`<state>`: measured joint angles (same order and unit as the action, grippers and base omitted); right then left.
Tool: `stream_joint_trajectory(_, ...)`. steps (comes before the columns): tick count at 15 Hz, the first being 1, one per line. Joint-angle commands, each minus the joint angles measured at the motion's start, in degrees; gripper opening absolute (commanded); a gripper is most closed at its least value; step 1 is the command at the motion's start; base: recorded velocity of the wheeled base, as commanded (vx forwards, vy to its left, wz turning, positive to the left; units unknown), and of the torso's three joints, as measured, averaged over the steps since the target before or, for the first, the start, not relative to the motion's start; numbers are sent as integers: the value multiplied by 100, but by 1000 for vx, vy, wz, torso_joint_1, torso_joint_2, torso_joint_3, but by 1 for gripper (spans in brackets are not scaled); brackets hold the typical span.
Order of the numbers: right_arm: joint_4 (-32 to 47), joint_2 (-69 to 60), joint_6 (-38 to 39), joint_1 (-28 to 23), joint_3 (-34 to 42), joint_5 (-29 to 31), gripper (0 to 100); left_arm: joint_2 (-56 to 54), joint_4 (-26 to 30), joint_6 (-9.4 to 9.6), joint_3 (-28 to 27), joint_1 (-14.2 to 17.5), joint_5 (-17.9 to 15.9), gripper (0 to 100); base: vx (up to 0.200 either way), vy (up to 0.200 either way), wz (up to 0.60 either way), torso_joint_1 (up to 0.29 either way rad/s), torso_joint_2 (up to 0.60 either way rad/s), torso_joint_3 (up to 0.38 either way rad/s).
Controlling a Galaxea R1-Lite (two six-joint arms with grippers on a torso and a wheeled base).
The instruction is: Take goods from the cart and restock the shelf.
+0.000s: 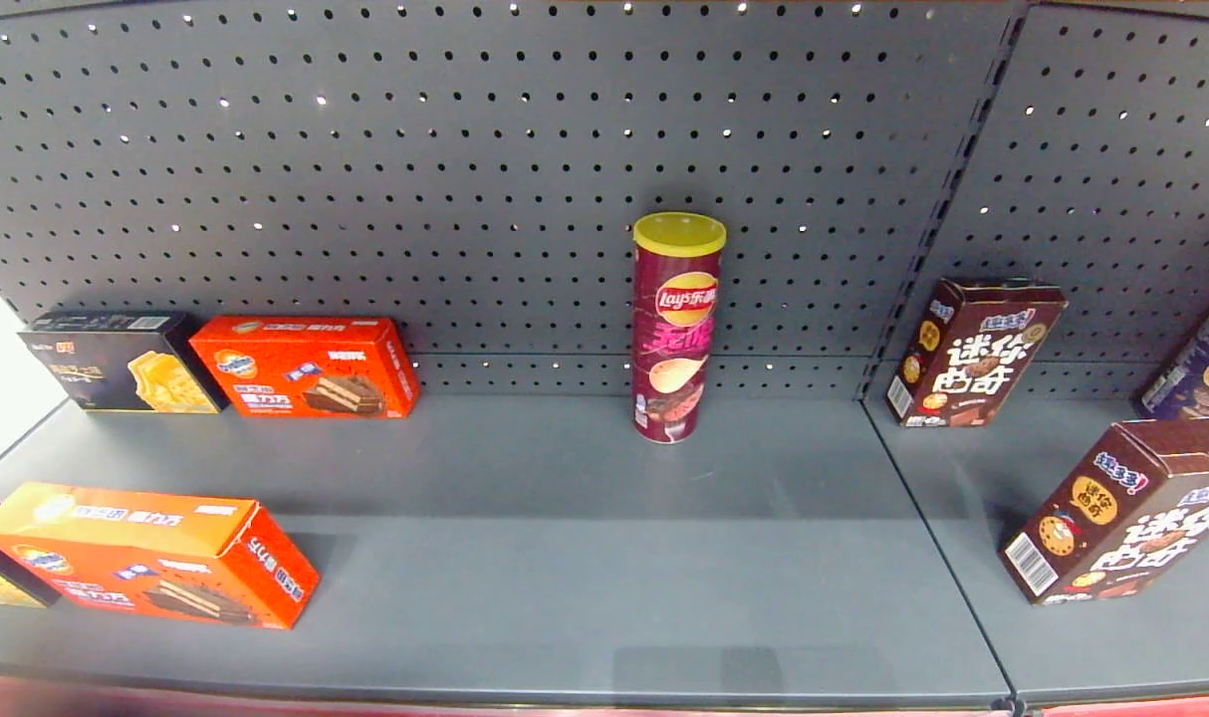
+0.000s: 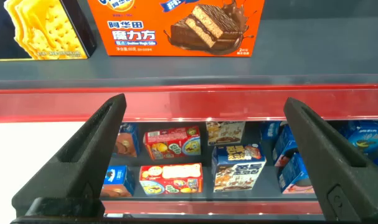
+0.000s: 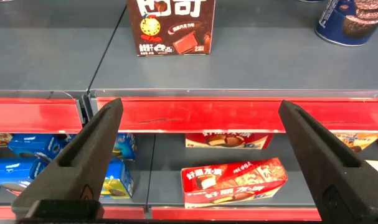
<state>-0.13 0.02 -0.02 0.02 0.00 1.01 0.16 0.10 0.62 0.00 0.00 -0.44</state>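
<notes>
Fingers [image 2: 83, 162] of left gripper [image 2: 204, 102] are spread wide with nothing between them. Right gripper [image 3: 199, 104] is the same: released, empty. Both hang low in front of the shelf's red edge strip [image 2: 51, 102], pointing at the shelf [image 1: 565, 558].

Step, my read: between items. No load in either hand, so the next job is a fetch from the cart, then a return to fill a gap. That calls for pulling both arms clear of the red strip before turning, then picking one item per hand.

Stock on the shelf now:
- chips can [image 1: 677, 329] upright at the back, close to the pegboard [image 1: 465, 149]
- orange wafer box [image 1: 156, 553] at front left, a second orange box [image 1: 306, 366] and a black cracker box [image 1: 121, 360] at the back left
- two brown cookie boxes [image 1: 975, 354] [image 1: 1127, 508] on the right bay, both upright

Best free spot: the wide bare stretch in the middle, in front of and beside the can.

Obstacles: the can is tall and likely tippy, so approach from the side and low. The front brown box sits near the edge, so watch the right arm there. The lower shelf [image 2: 176, 168] under the strip is packed with boxes.
</notes>
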Motion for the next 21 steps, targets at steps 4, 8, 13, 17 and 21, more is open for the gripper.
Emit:
stream_joint_trajectory(4, 5, 6, 2, -2, 0, 13, 100, 2, -1, -1, 0, 0, 0, 100, 0, 0, 600, 1, 4, 0)
stream_joint_trajectory(8, -4, 6, 2, -2, 0, 13, 100, 2, -1, 8, 0, 0, 0, 100, 0, 0, 600, 5, 4, -1)
stream_joint_trajectory(13, 5, 6, 2, -2, 0, 13, 100, 2, -1, -1, 0, 0, -9, 100, 0, 0, 600, 2, 0, 2)
stream_joint_trajectory(17, 5, 6, 2, -2, 0, 13, 100, 2, -1, -1, 0, 0, -9, 100, 0, 0, 600, 2, 4, 2)
stream_joint_trajectory(21, 5, 6, 2, -2, 0, 13, 100, 2, -1, -9, 0, 0, -9, 100, 0, 0, 600, 2, 1, 8)
